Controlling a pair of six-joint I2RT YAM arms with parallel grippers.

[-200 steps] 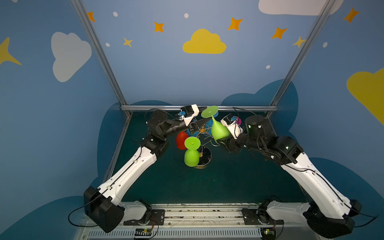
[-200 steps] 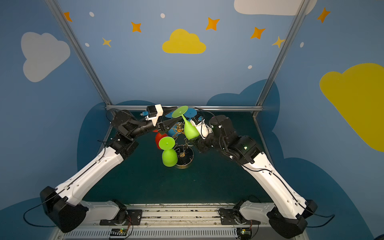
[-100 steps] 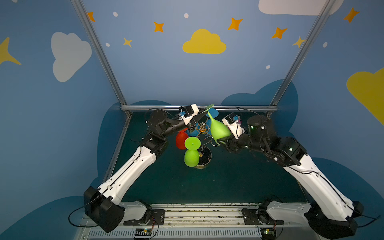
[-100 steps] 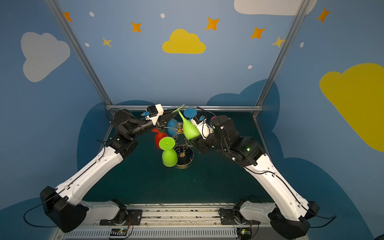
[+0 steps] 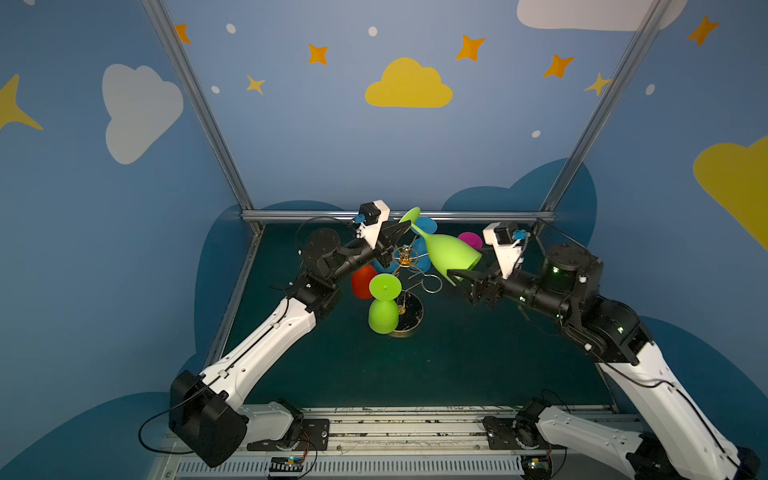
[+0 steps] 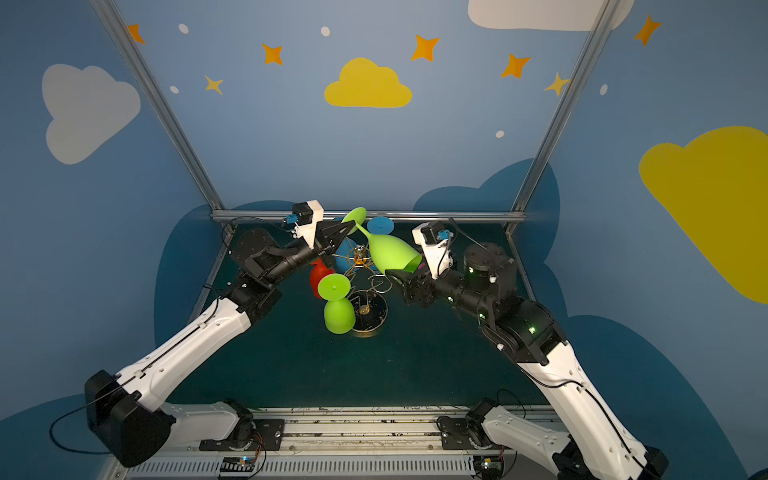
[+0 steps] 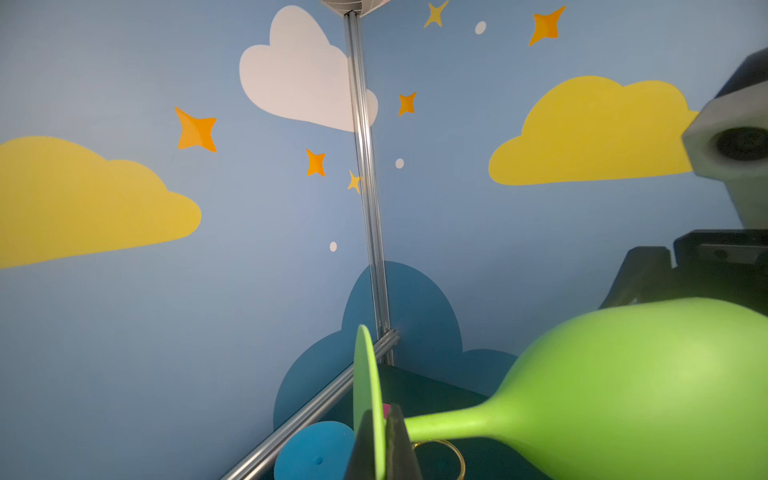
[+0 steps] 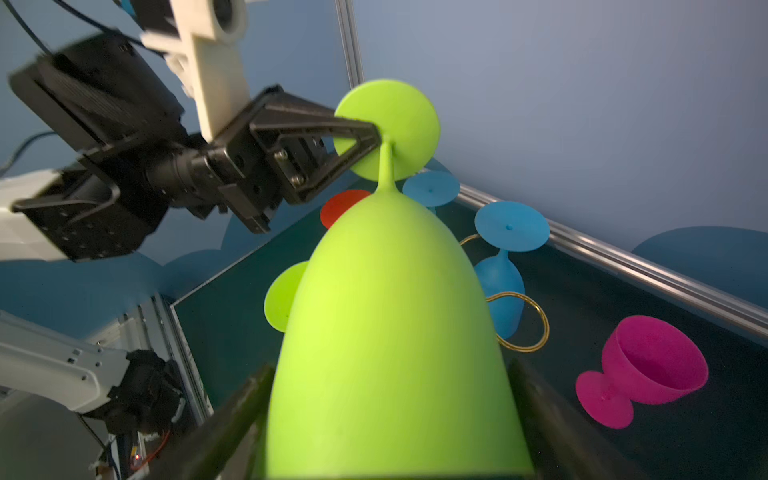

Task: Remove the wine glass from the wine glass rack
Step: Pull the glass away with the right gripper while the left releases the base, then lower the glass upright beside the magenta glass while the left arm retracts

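Right wrist view has the lime green wine glass [image 8: 386, 332] filling the middle. It lies almost on its side in the air, bowl toward this camera and foot [image 8: 395, 120] away. Its stem passes through none of the gold loops. In both top views it shows just right of the hub of the wine glass rack [image 5: 405, 259] and seems to ride above the arms, so the lifting-off looks done for this one.

The left gripper [image 7: 379, 446] is clenched on the edge of the foot, one finger on each face of the disc. The right gripper [image 8: 392, 370] has its jaws spread wide on either side of the bowl; whether they press it or have let go I cannot tell.

What seems left is to settle the glass in one gripper and set it down on the dark green floor [image 5: 457, 365]. A pink glass [image 8: 640, 374] already sits on that floor, apart from the rack. Another green glass [image 5: 384, 307], a red glass [image 5: 363, 280] and two blue glasses [image 8: 498, 282] hang upside down from the looped arms, with no gripper on them
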